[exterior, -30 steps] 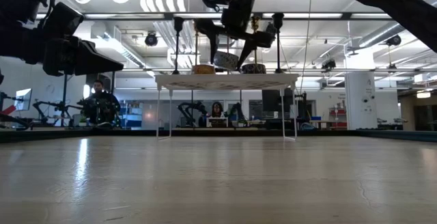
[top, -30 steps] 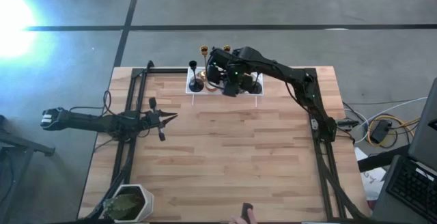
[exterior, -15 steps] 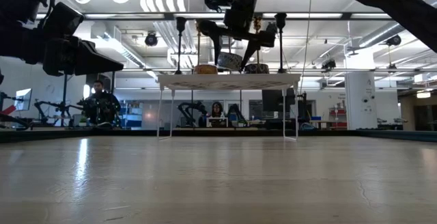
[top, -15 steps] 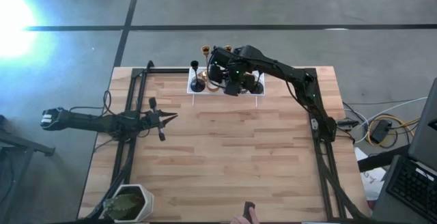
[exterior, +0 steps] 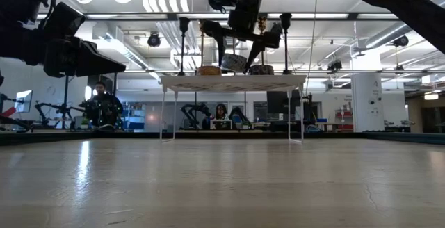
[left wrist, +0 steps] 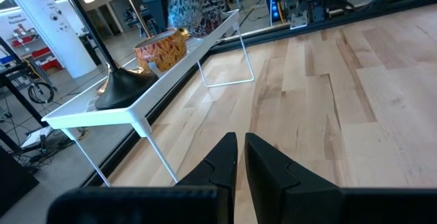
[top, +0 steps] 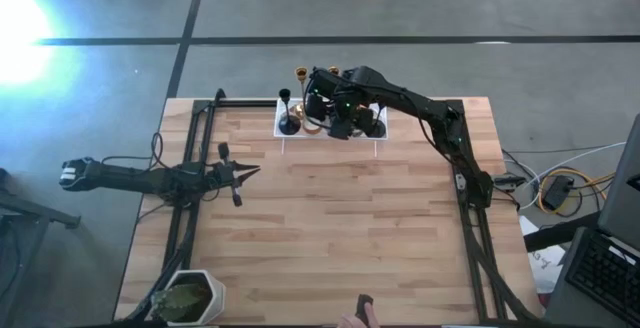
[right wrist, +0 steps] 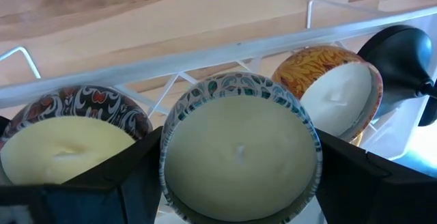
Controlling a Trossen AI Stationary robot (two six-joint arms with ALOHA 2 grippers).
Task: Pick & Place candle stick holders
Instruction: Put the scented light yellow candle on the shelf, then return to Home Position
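Barely shifted sideways since a second ago, kept the right gripper [top: 338, 120] spread wide around the blue-rimmed middle cup [right wrist: 239, 152], seemingly gripped just above the white tray [exterior: 233, 82], left gripper [left wrist: 240, 138] pinched closed, idle: set-down nearly done.

Three patterned candle cups [right wrist: 239, 152] side by side, black holder [right wrist: 403, 57] beside — all upright

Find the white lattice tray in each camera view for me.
High view: white tray at the table's far edge.
Low view: tray at centre, on thin legs.
Left wrist view: tray at upper left.
Right wrist view: tray rail behind the blue-rimmed cup.
Shared landmark: black candle holder on it.
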